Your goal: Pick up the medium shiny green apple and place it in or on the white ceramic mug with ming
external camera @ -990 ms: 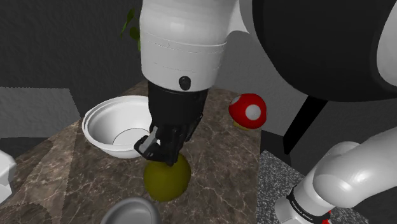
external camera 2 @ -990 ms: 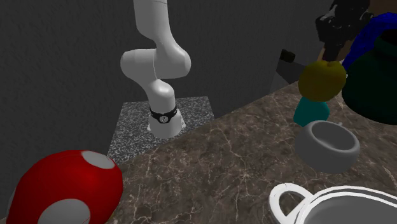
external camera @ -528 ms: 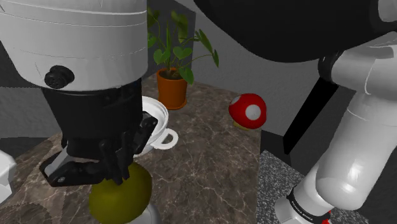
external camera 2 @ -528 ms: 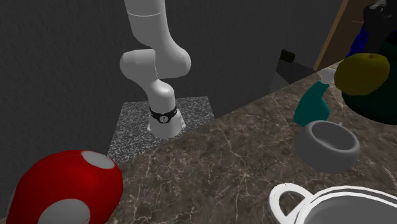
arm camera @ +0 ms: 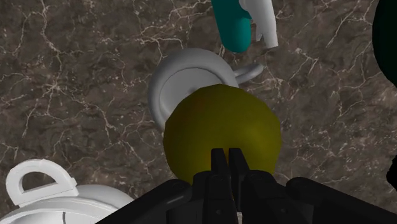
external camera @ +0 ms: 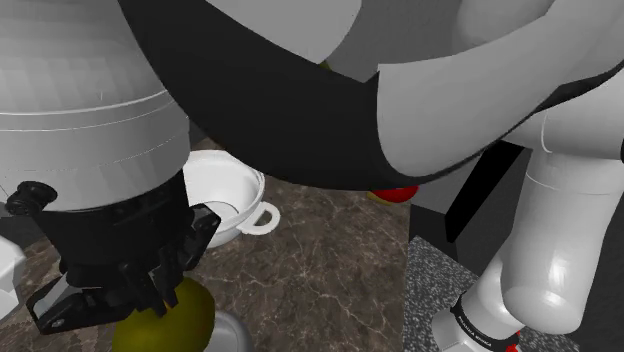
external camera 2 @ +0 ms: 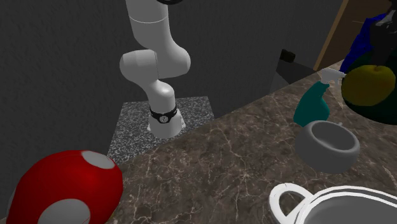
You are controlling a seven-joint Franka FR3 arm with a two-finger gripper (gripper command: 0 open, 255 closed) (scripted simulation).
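Observation:
An olive-green apple (arm camera: 222, 133) hangs above the marble table, and my gripper (arm camera: 228, 153) is shut on its top with the fingers nearly meeting. In the wrist view the apple covers part of the rim of a pale grey-white mug (arm camera: 181, 83) standing below it. In the second exterior view the apple (external camera 2: 371, 83) hangs up and to the right of the mug (external camera 2: 327, 145), under the dark gripper (external camera 2: 383, 44). In the shoulder view the gripper (external camera: 120, 290) holds the apple (external camera: 175, 320) at the lower left, with the mug's rim (external camera: 232, 335) beside it.
A white one-handled bowl (external camera: 225, 195) (arm camera: 57, 197) stands near the mug. A teal spray bottle (external camera 2: 313, 105) lies beyond it, with a dark green pot (external camera 2: 382, 111) behind the apple. A red spotted mushroom (external camera 2: 60, 188) stands near the table edge. The arm's speckled stand (external camera 2: 133, 127) lies past that edge.
The gripper has carried the apple towards the shoulder view's lower left and the second exterior view's right. The arm now hides the potted plant in the shoulder view.

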